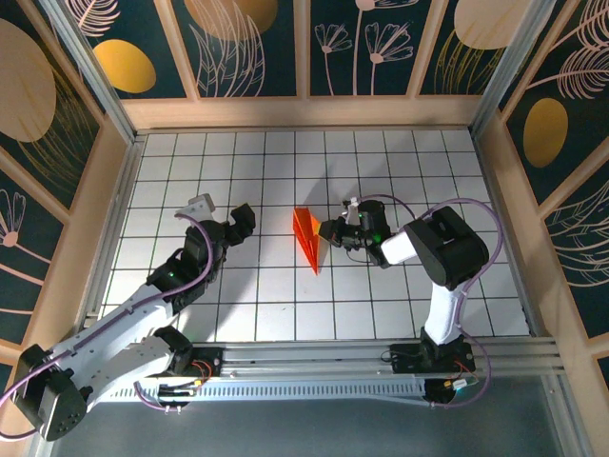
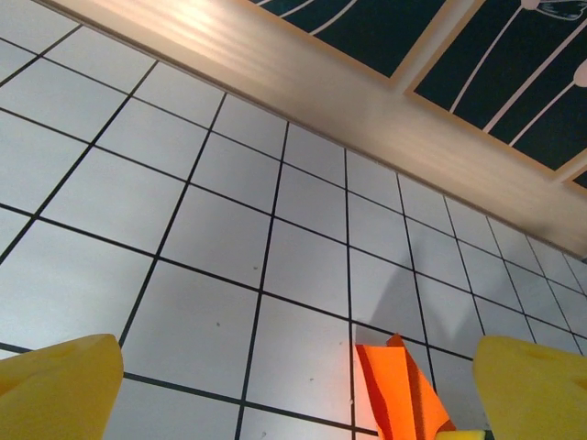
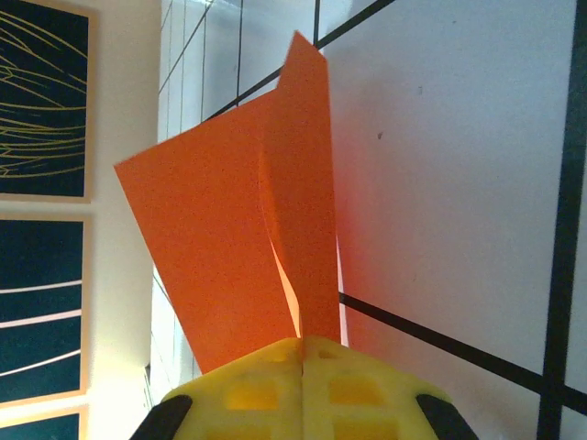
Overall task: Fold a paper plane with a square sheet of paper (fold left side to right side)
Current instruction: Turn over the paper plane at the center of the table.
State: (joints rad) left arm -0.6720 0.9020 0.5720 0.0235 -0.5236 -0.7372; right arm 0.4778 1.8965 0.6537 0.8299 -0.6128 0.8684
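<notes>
The square sheet of paper stands folded as a narrow, pointed orange paper plane (image 1: 307,238) in the middle of the white grid table (image 1: 285,162), its tip toward the near edge. My right gripper (image 1: 327,231) is shut on the plane's right side. In the right wrist view the yellow fingers (image 3: 275,385) pinch the folded layers (image 3: 229,238), which rise upright from the jaws. My left gripper (image 1: 245,221) sits about two tiles left of the plane, open and empty. In the left wrist view its yellow fingertips (image 2: 60,390) frame bare tiles, with the plane's tail (image 2: 399,390) near the right finger.
Wooden walls with dark floral panels (image 1: 304,43) close in the table on three sides. A metal rail (image 1: 381,357) carrying both arm bases runs along the near edge. Bare tiles lie all round the plane.
</notes>
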